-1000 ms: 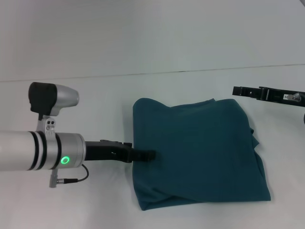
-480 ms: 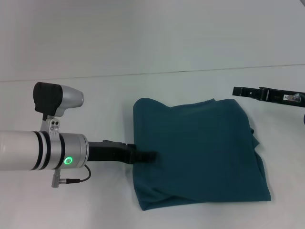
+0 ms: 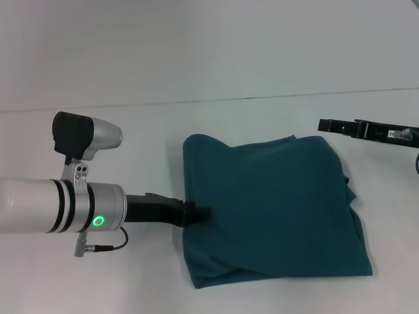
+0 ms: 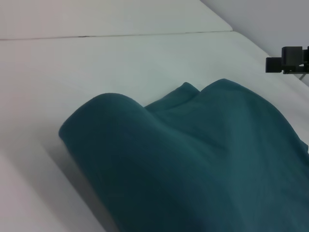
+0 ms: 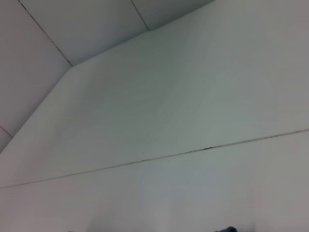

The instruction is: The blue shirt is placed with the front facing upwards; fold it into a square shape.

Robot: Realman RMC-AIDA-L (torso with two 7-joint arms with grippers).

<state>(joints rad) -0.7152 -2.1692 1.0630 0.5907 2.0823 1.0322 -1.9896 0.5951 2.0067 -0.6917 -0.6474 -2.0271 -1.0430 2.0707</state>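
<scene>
The blue shirt [image 3: 275, 209] lies folded into a rough rectangle on the white table, plain teal side up, no print showing. My left gripper [image 3: 200, 213] reaches in from the left and rests at the middle of the shirt's left edge, its dark tip lying over the cloth. In the left wrist view the shirt [image 4: 193, 164] fills the lower part, with a rounded fold edge close by. My right gripper [image 3: 344, 125] hovers off the shirt's far right corner, clear of the cloth; it also shows as the right gripper [image 4: 289, 60] in the left wrist view.
The white table [image 3: 131, 137] runs all round the shirt, with a thin seam line [image 3: 262, 97] across the back. The right wrist view shows mostly white table [image 5: 193, 193] and wall panels.
My left arm has shifted a little to the right toward the shirt, its tip staying at the shirt's left edge. The shirt and the right arm have not moved.
</scene>
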